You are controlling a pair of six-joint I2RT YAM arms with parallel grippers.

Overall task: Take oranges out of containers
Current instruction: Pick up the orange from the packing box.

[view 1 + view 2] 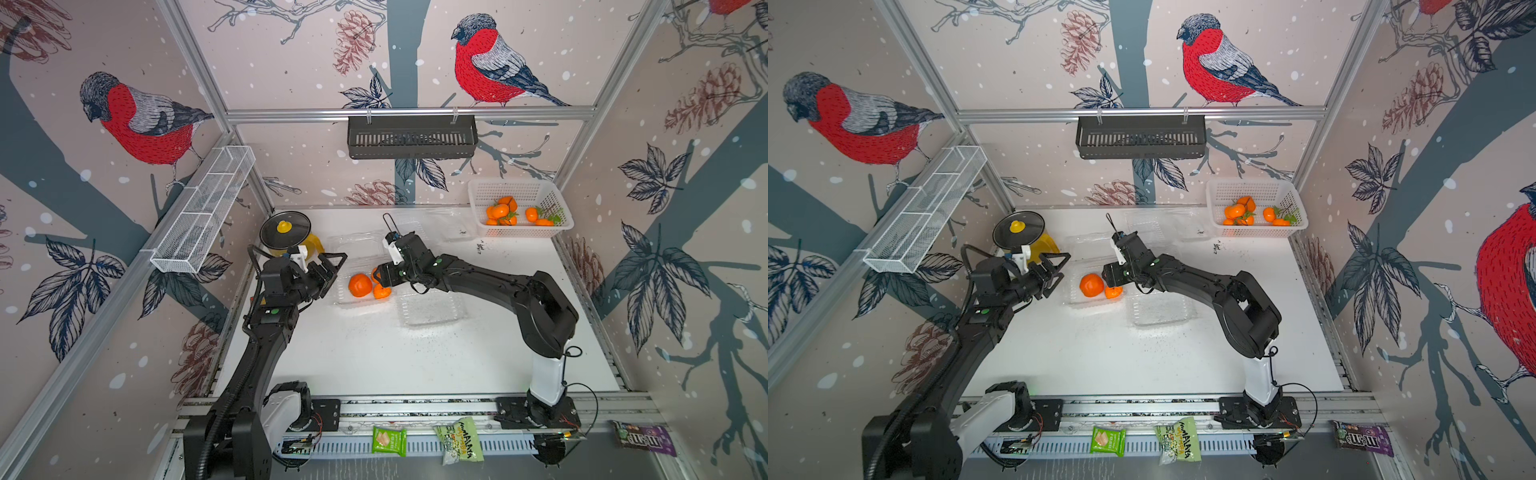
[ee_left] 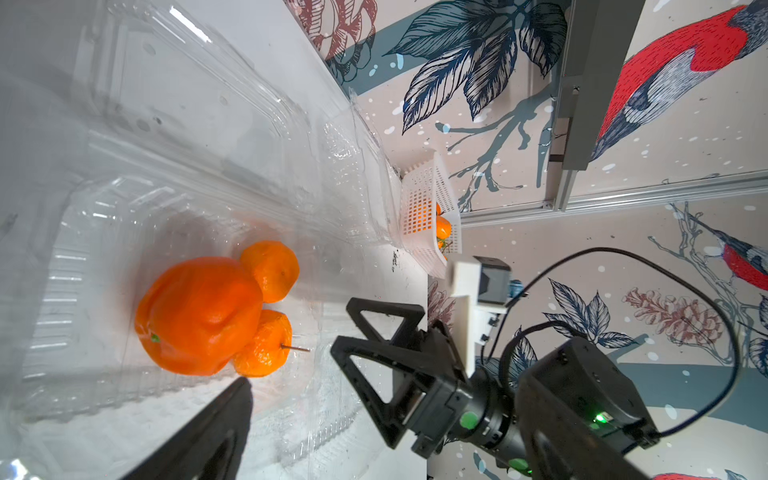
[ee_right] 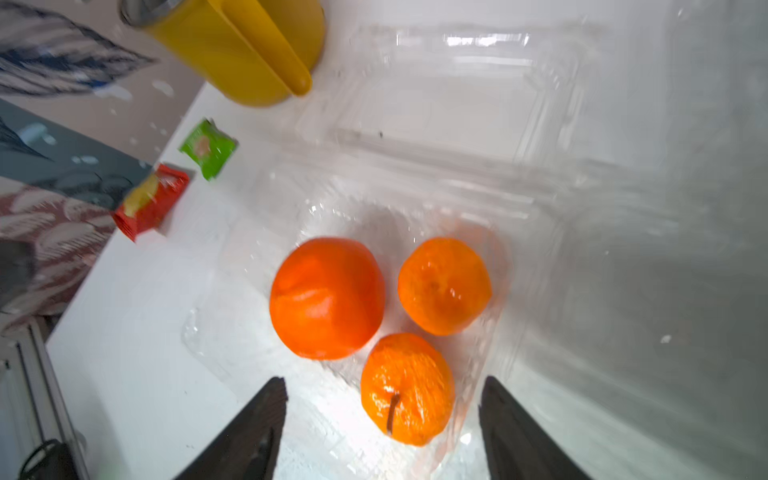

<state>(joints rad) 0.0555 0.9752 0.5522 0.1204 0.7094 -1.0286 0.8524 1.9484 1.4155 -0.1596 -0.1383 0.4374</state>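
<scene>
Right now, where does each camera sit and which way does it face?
Top views: high at the front, looking down on the table; left arm and right arm show.
Left wrist: looks across the open container and its three oranges toward the white basket; both own fingers and the right gripper show.
Right wrist: looks down on those oranges, yellow pot beyond; both own fingers show.
Shared: both wrist views see the same oranges.

Left arm (image 1: 257,361) and right arm (image 1: 490,276) are black with white base links, green lights.
</scene>
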